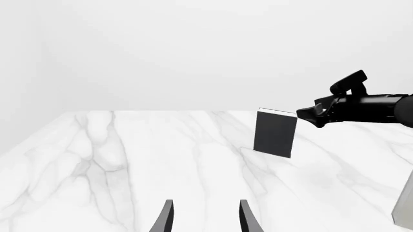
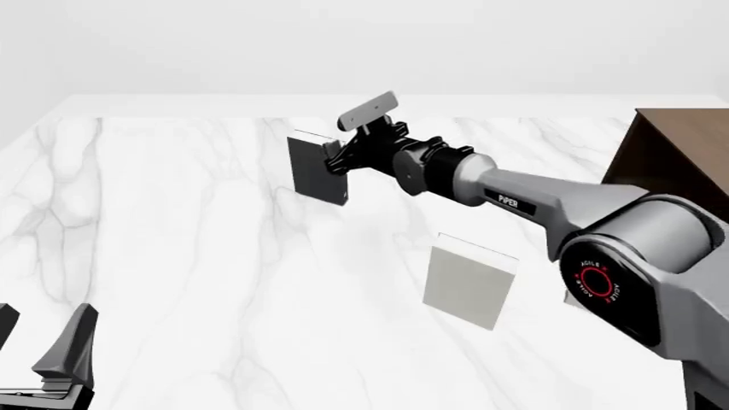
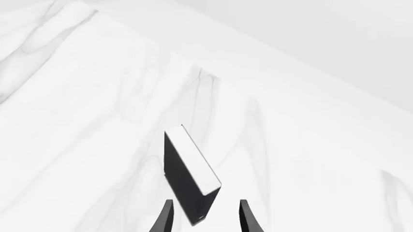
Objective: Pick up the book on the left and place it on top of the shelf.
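The dark charcoal book [image 2: 313, 165] stands upright on the marble table toward the far middle. It also shows in the left wrist view [image 1: 275, 133] and in the right wrist view [image 3: 185, 174], with its light page edge up. My right gripper [image 2: 334, 163] is open at the book's right edge; in the right wrist view [image 3: 205, 220] the book's near corner lies between the spread fingers without visible contact. My left gripper [image 1: 205, 218] is open and empty, low at the table's near left [image 2: 51, 357]. The dark brown shelf [image 2: 681, 158] stands at the far right.
A thicker pale grey-white book [image 2: 469, 280] stands upright in the middle of the table, under the right arm's forearm [image 2: 535, 205]. Its edge shows in the left wrist view [image 1: 405, 208]. The white marble table [image 2: 171, 239] stretches out to the left.
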### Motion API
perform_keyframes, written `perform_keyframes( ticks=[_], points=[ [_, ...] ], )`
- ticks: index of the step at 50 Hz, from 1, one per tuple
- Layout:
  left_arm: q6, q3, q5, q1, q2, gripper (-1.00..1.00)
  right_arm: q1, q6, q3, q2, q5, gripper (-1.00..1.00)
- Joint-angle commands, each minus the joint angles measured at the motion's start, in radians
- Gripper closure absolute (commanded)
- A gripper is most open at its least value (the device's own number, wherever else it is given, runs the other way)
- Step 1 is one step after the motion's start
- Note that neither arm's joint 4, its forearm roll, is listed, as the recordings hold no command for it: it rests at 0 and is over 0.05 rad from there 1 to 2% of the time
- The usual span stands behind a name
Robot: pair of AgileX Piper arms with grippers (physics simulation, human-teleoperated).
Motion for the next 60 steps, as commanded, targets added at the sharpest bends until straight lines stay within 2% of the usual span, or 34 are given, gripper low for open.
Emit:
perform_keyframes(
  ticks=[1, 41, 60],
  points=[
    [0.0, 0.0, 0.0, 0.0, 0.0, -1.0, -0.002, 0.002, -0.053, 0.049, 0.013, -1.0],
    [0.0, 0.0, 0.0, 0.0, 0.0, -1.0, -0.012, 0.025, -0.199, 0.214, 0.041, -1.0],
    [0.0, 0.0, 0.0, 0.0, 0.0, -1.0, 0.0, 0.036, -0.305, 0.308, 0.076, -1.0]
  ],
)
